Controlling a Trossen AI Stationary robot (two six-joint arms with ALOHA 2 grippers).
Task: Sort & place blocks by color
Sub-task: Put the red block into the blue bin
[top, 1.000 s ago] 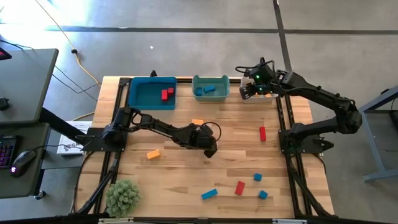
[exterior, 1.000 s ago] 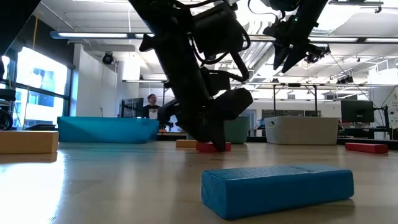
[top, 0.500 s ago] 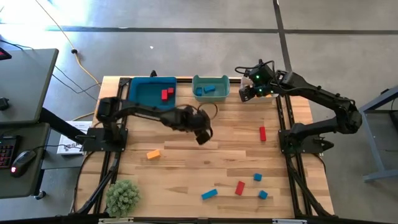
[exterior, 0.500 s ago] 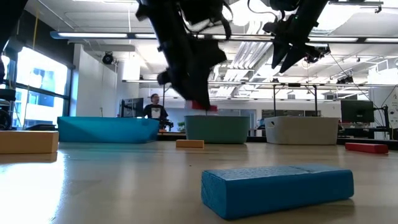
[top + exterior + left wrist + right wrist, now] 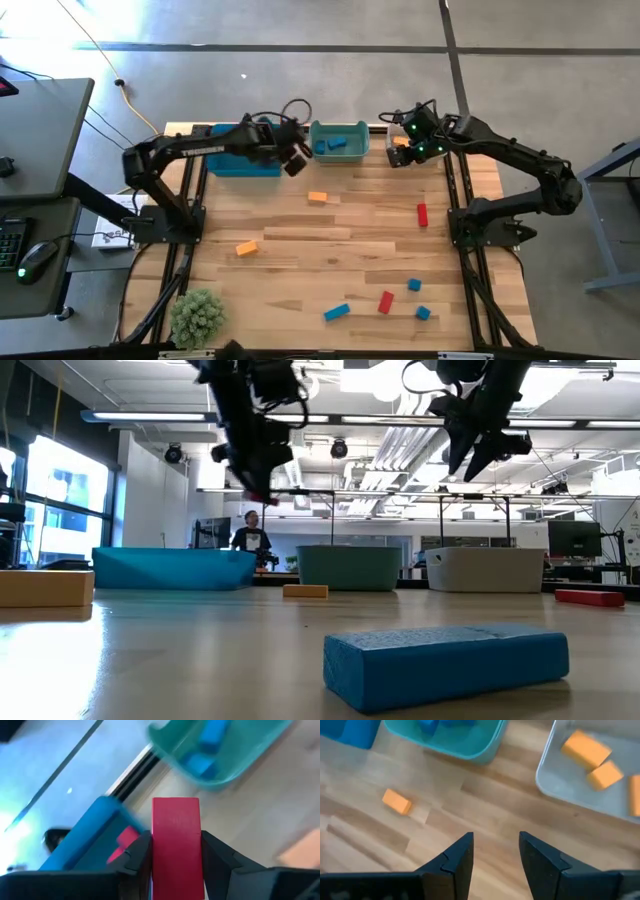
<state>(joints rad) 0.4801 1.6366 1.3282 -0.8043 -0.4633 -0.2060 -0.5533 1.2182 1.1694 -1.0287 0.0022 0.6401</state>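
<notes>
Clamped on a red block (image 5: 175, 845), the left gripper (image 5: 293, 160) hangs at the blue bin's (image 5: 222, 161) edge beside the teal bin (image 5: 339, 151), so an early release could misdrop it; the right gripper (image 5: 494, 851) waits part-open, empty.

Two dark, cable-looped jointed arms (image 5: 200, 152)

A: Where does the high camera sit?

B: Above the table (image 5: 330, 255), looking down at a slant on both arms and all three bins.

A: And the low one?

B: At tabletop height, level, close behind a blue block (image 5: 445, 663), facing the room.

A: What do views share?

B: The teal bin (image 5: 339, 141) shows from above, low, and in both wrist cameras, which look close past their own fingers (image 5: 455, 857).
</notes>
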